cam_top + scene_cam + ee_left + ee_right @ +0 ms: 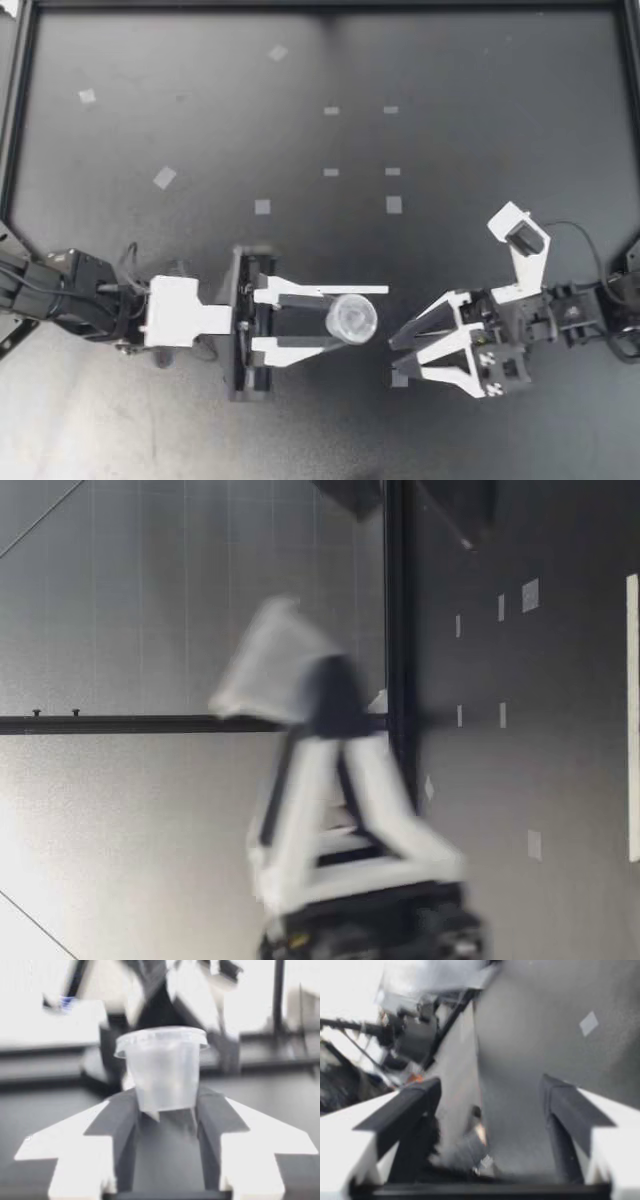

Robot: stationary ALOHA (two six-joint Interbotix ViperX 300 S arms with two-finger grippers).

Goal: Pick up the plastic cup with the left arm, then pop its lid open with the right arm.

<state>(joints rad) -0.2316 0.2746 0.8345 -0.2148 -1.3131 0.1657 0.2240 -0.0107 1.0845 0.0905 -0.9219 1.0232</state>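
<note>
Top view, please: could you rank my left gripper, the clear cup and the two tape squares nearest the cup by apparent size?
Largest: left gripper.
Next: clear cup.
Smallest: tape square toward my left arm and tape square toward my right arm, too alike to rank.

Even light from above on a dark matte surface; heavy blur at table height and at both wrists.

From the top the surface (pixel 450 120) is evenly lit, with a pale sheen spreading toward my left arm's corner and only soft, short shadows under the arms. The cup (pixel 352 318) catches a faint highlight on its lid. The low view shows a set of jaws close to the lens, smeared with blur against a bright wall panel (pixel 150 600). At the left wrist the cup is fairly clear, while everything beyond it is blurred and partly blown out white. At the right wrist the right jaws are soft, and glare whitens the background beside them.
</note>
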